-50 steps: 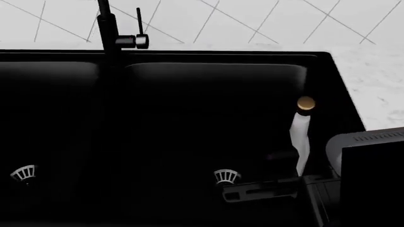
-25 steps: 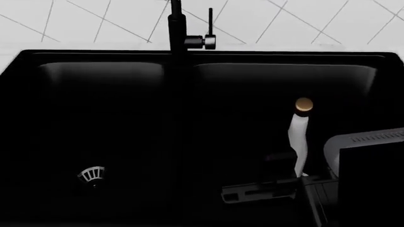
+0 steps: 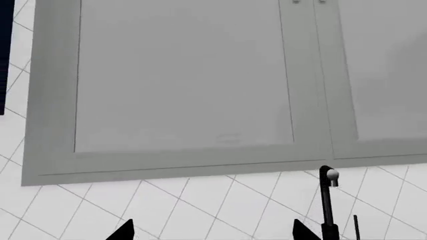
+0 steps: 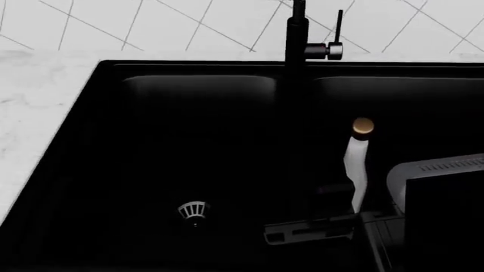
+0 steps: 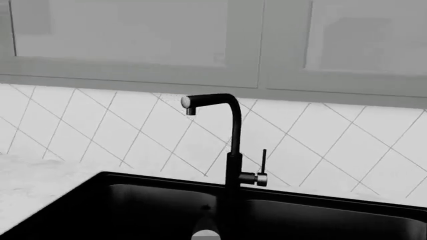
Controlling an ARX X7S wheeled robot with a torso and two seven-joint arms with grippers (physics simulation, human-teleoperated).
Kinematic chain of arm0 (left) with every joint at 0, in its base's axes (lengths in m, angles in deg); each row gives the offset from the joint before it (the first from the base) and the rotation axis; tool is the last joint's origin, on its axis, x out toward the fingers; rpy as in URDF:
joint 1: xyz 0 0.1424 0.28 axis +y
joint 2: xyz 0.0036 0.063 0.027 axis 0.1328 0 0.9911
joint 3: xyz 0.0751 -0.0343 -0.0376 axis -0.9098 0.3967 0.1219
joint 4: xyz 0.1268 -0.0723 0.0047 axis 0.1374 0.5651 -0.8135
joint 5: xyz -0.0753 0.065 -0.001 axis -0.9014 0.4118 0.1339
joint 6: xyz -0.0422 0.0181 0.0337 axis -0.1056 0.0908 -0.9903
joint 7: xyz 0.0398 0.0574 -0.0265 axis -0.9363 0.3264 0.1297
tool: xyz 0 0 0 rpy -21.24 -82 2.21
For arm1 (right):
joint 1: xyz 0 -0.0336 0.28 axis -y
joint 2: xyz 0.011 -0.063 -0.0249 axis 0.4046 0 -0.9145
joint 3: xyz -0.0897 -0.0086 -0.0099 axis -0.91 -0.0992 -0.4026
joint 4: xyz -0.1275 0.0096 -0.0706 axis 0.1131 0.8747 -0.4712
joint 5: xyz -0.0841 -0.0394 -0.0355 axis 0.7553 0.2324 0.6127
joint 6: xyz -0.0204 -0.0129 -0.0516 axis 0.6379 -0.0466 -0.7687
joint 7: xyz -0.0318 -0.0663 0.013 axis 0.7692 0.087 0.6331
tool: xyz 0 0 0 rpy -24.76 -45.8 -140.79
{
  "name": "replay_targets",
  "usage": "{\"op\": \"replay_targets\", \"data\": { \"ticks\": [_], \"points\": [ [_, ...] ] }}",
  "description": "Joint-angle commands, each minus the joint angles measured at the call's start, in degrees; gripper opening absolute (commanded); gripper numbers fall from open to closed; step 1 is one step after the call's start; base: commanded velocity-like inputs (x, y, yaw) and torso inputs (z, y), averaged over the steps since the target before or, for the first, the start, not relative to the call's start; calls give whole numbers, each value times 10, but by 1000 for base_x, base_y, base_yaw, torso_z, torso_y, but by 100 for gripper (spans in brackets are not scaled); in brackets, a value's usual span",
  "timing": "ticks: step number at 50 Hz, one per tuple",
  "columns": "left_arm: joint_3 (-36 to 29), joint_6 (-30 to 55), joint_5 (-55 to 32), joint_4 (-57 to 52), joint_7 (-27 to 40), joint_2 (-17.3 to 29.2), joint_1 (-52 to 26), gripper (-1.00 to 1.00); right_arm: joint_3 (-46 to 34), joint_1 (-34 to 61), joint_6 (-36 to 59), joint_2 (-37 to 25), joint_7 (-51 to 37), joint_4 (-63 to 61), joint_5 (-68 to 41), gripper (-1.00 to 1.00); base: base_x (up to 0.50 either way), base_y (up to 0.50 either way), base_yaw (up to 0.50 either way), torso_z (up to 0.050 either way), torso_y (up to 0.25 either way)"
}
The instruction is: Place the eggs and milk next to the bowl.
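Observation:
The milk [image 4: 355, 164], a slim white bottle with a brassy cap, hangs upright over the right basin of the black sink [image 4: 90, 113] in the head view. My right gripper [image 4: 346, 192] is shut on its lower body. In the right wrist view only a pale round part of the milk [image 5: 205, 234] shows at the frame's edge, and the fingers are lost in the dark. My left gripper [image 3: 213, 236] is open with nothing between its black fingertips [image 3: 123, 231], and it faces the wall cabinets. The eggs and the bowl are out of view.
A black faucet [image 4: 296, 34] with a side lever stands behind the divider of the double sink. A drain [image 4: 194, 211] shows in the left basin. White marble counter [image 4: 34, 96] lies left of the sink, with a tiled wall [image 4: 189, 22] behind. Grey cabinets [image 3: 180, 75] hang above.
The sink, faucet and drain have slid rightward across the head view and the left counter has come into view. The milk and right arm kept their place in the frame.

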Motion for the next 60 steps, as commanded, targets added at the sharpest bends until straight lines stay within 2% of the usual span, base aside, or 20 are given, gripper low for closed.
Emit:
{"op": "replay_targets", "data": {
  "ticks": [1, 60],
  "points": [
    [-2, -16, 4, 18, -4, -10, 9, 100, 0, -7, -12, 5, 1, 10, 10, -100, 1, 500, 0, 0, 0],
    [-10, -16, 6, 20, -5, -7, 0, 100, -1, -12, -21, 0, 1, 10, 11, -100, 0, 500, 0, 0, 0]
  ]
}}
